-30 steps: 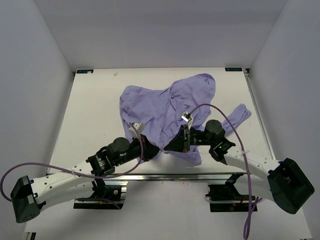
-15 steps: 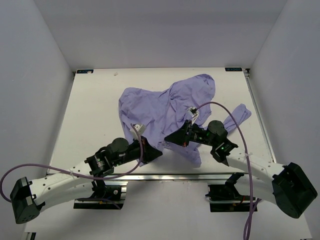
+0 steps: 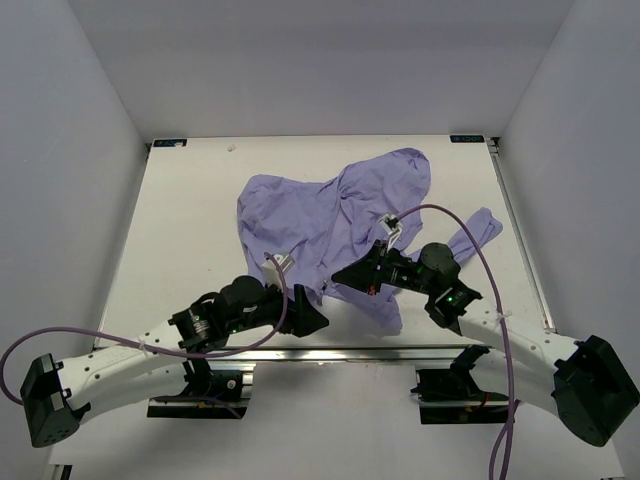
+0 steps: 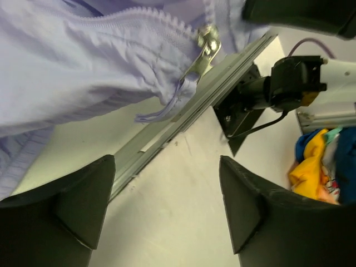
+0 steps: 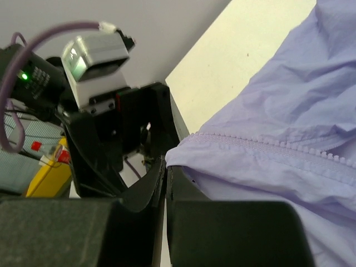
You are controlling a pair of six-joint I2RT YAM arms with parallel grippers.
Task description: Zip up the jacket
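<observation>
Left claw (image 4: 167, 164) wide open, gripping nothing, zipper pull (image 4: 204, 47) dangling at top centre of its view; right claw (image 5: 166, 167) clamped shut on jacket (image 5: 267, 139) edge

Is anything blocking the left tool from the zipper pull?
Nothing visible. The left tool is open and empty, and the zipper pull hangs ahead of it in plain view. The right tool pinches the edge of the jacket.

lavender jacket (image 3: 320, 205), white table (image 3: 190, 225), purple cables (image 3: 100, 333)
</observation>
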